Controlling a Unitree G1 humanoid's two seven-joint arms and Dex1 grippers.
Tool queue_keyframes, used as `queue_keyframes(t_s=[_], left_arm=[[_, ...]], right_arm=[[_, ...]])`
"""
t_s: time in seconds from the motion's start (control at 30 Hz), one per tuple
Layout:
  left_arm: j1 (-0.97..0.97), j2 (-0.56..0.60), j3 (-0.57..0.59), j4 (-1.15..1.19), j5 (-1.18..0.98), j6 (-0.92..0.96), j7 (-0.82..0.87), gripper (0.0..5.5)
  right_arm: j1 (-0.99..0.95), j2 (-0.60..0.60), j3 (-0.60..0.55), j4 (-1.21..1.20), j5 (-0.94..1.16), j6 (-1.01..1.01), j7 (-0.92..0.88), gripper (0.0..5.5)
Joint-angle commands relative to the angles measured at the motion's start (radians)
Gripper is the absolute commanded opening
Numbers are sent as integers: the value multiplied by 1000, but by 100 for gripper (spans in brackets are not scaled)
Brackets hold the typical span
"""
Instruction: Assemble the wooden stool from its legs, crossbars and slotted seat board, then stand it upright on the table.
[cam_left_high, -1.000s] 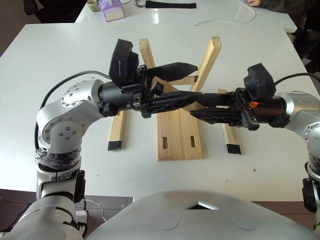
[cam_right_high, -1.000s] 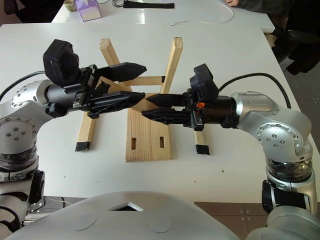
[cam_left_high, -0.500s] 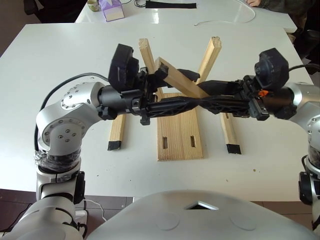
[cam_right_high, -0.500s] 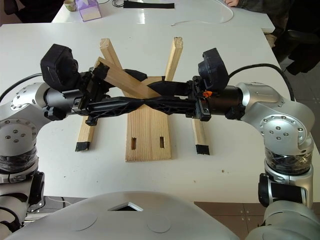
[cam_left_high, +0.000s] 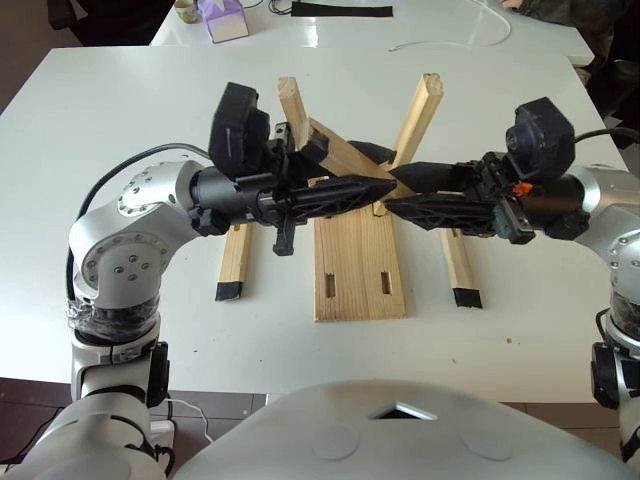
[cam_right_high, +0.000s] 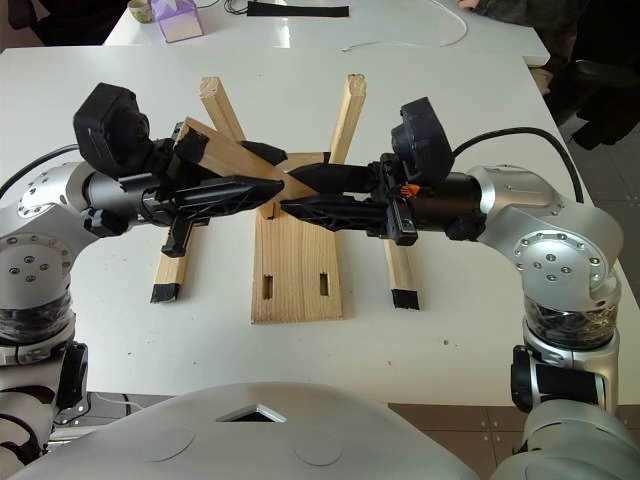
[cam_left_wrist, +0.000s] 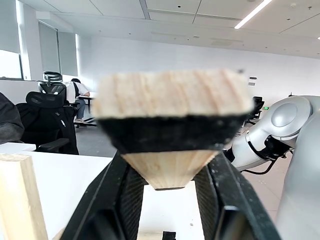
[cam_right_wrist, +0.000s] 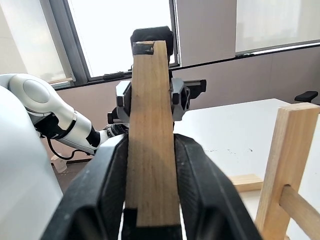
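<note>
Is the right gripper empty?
No, the right gripper is shut on a wooden bar, pressing against both its sides.

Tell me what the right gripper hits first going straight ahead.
The left gripper: it sits tip to tip with the right gripper along the wooden bar both grip, though depth is uncertain.

I log: seat board (cam_left_high: 360, 270) flat at centre of table (cam_left_high: 120, 110); left leg (cam_left_high: 235, 262) and right leg (cam_left_high: 462, 268) flank it; rear legs (cam_left_high: 418, 110) behind; loose crossbar (cam_left_high: 345, 158) above board, clamped by left gripper (cam_left_high: 386, 169) and right gripper (cam_left_high: 394, 192).
</note>
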Motion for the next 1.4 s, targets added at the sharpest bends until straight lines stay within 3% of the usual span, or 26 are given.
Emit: queue_keyframes(t_s=[0.03, 0.2, 0.4, 0.53, 0.63, 0.83, 1.07, 1.4], left_arm=[[17, 33, -27, -1, 54, -4, -64, 131], [23, 85, 50, 11, 45, 0, -89, 131], [144, 337, 249, 95, 109, 38, -220, 131], [165, 441, 235, 341, 424, -215, -313, 131], [121, 418, 141, 530, 644, -483, -360, 131], [36, 344, 14, 789, 815, -878, -536, 131], [-16, 340, -4, 987, 859, -1006, -616, 131], [33, 308, -3, 1021, 857, -1096, -608, 131]], right_arm=[[3, 0, -10, 6, -70, -40, -28, 192], [59, -19, -31, 9, -136, -66, -43, 237], [233, -31, -235, -56, -87, -80, -105, 237], [423, -5, -372, -164, -41, -100, -160, 237], [501, 9, -361, -205, -75, -119, -176, 237], [456, 11, -269, -174, -142, -140, -216, 237], [464, 2, -239, -173, -156, -158, -201, 237], [431, -14, -252, -143, -129, -156, -176, 237]])
